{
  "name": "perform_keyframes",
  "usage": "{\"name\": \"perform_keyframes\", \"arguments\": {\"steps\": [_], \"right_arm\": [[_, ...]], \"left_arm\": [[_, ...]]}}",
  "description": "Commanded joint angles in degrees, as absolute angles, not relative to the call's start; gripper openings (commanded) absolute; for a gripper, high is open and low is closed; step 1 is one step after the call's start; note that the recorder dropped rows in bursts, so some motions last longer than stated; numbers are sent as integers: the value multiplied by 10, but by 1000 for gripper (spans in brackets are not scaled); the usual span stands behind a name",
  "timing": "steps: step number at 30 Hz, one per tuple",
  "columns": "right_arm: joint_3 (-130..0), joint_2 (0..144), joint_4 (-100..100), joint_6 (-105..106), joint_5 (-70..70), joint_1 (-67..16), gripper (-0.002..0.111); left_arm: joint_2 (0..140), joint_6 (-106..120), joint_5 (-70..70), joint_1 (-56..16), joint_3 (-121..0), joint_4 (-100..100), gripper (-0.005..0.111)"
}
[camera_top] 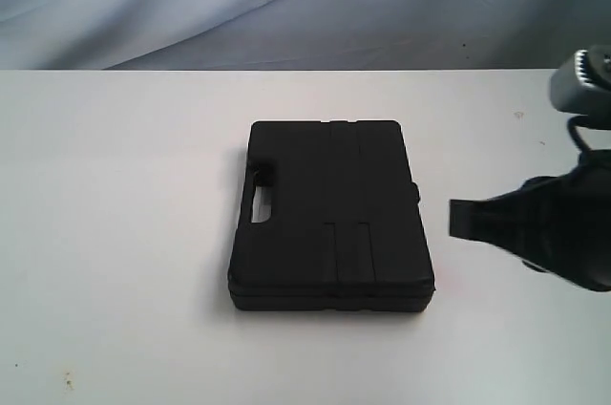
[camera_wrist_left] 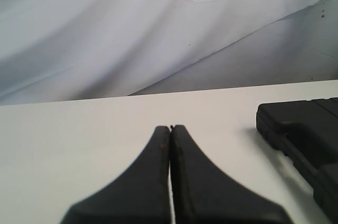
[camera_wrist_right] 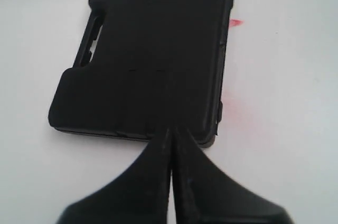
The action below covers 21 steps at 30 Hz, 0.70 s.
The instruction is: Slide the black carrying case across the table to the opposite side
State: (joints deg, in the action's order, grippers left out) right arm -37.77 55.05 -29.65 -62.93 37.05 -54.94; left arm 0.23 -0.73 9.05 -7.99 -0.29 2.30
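The case lies flat mid-way on the table, handle to the left. The right gripper, fingers together, hovers just right of it without touching; the left gripper is likewise closed. This looks like the retreat: next, draw the right arm clear and leave the case where it lies.

It reads as a robotics lab test bench: a bare white table (faint red smears mark its top) stands before a wrinkled pale cloth backdrop that fills the view behind, and a black robot arm hangs over one side.
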Motion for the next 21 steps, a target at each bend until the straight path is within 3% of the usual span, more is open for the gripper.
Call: {"name": "perform_keyframes", "arguments": {"steps": [1, 21], "right_arm": [[-336, 493, -260, -583, 349, -502, 0], [-135, 223, -91, -306, 179, -270, 0]], "left_arm": [[0, -14, 84, -79, 0, 18, 0], [0, -14, 84, -79, 0, 18, 0]]}}
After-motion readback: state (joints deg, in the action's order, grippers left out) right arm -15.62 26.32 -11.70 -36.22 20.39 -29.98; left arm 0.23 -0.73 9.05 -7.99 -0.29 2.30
